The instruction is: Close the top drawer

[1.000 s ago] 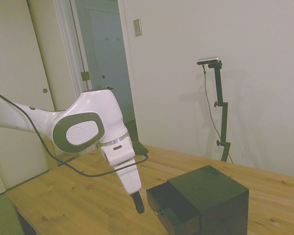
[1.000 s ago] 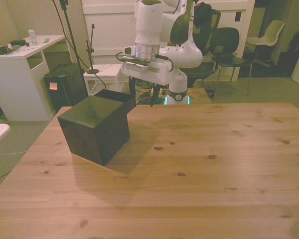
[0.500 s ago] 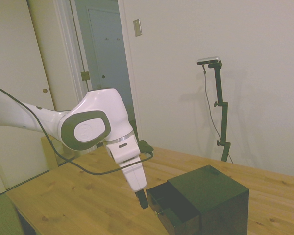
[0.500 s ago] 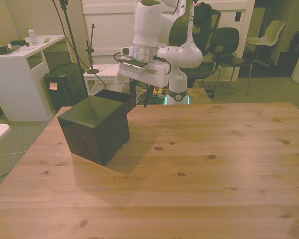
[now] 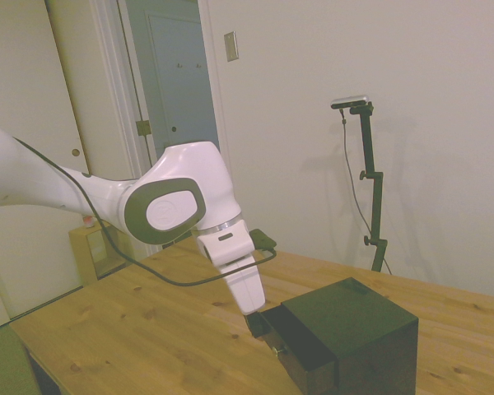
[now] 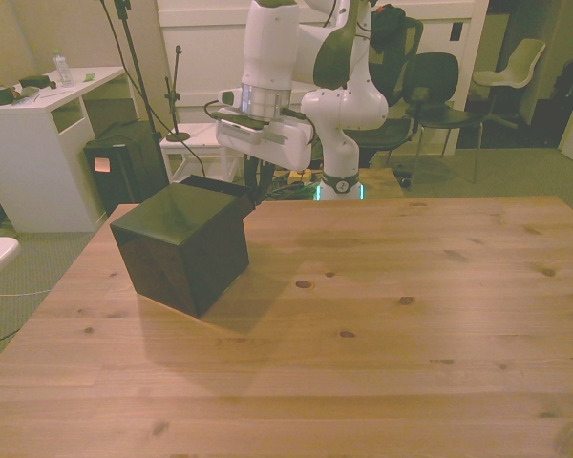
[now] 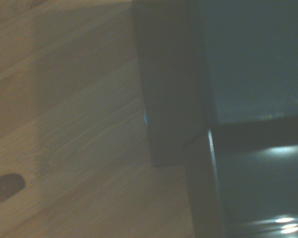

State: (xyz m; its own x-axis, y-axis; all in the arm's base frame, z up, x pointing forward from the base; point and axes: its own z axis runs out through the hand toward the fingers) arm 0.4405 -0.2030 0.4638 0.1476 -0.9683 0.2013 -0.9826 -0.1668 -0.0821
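Side view, left to right: the white arm (image 5: 107, 197) descends from the frame's left, and its gripper (image 5: 256, 322) meets the front of the top drawer (image 5: 267, 323) at lower centre. The drawer projects slightly from the dark chest (image 5: 350, 341), with its brass knob (image 5: 274, 350) just below the gripper. Whether the fingers are wide or narrow cannot be told. The chest stands on the wooden tabletop (image 5: 148, 329). Front view: the chest (image 6: 183, 246) occupies the centre left, with the gripper (image 6: 254, 194) at its far upper edge.
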